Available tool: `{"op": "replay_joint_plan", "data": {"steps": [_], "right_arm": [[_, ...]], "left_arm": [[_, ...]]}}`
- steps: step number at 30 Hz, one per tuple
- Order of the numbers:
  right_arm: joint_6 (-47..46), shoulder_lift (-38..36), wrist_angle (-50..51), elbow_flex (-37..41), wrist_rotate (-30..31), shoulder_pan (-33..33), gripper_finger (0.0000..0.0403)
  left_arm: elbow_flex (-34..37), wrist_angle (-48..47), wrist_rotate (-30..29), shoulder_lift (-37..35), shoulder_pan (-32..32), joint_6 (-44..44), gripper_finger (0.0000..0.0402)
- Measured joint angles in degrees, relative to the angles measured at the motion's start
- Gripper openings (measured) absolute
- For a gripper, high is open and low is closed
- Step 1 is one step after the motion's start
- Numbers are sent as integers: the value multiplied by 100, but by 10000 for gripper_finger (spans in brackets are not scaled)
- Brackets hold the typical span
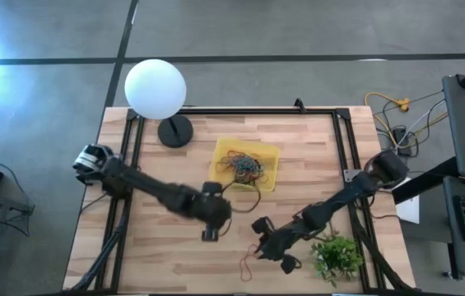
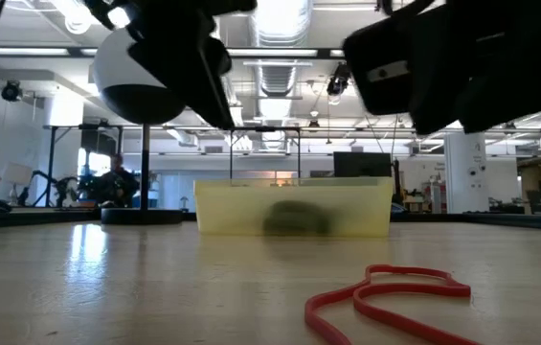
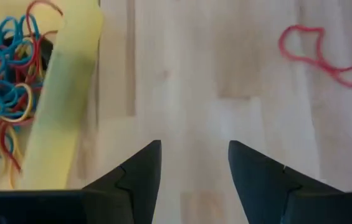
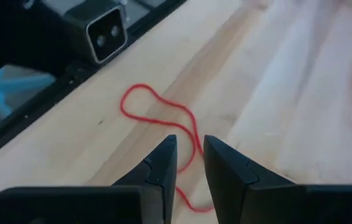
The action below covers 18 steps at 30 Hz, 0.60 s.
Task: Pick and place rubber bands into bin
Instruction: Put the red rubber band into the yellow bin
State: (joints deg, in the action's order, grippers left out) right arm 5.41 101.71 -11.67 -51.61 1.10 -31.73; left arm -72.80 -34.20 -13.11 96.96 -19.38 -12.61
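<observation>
The yellow bin [image 1: 272, 156] sits mid-table on its flat bottom and holds a tangle of rubber bands [image 1: 245, 167] in blue, red and yellow [image 3: 1, 68]. One red rubber band [image 1: 248, 261] lies flat on the wood near the table's near edge, also seen in the low view [image 2: 390, 292]. My left gripper [image 1: 210, 233] hovers open just near of the bin [image 3: 63, 93], holding nothing [image 3: 194, 146]. My right gripper [image 4: 190, 140] hangs above the red band [image 4: 160, 118], narrowly open and clear of the table [image 1: 265, 245].
A white globe lamp [image 1: 155, 88] stands on its dark base [image 1: 175, 131] at the far left. A small green plant [image 1: 337, 256] sits at the near right, close to my right arm. A black frame [image 1: 343, 140] runs along the table's sides.
</observation>
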Motion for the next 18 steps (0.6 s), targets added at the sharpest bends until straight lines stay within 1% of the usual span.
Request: {"op": "replay_joint_plan", "data": {"steps": [3,5,8,12,15,18], "right_arm": [[106,249,550,-477,-484,206,78],[95,373,1179,-816,-682,343,90],[86,601,2227,-1352,-741,494,112],[58,994,3325,-2077,-717,639,142],[59,1388,3957,-2594,-717,688,157],[59,1726,4399,-2982,-718,707,166]], "left_arm": [[199,158,-600,-152,-524,-539,171],[301,275,-944,-229,-847,-907,171],[428,420,-1491,-251,-1248,-1318,171],[596,765,-2188,-251,-1673,-1459,171],[676,807,-2479,-249,-1850,-1626,171],[674,834,-2538,-249,-1940,-1707,171]]}}
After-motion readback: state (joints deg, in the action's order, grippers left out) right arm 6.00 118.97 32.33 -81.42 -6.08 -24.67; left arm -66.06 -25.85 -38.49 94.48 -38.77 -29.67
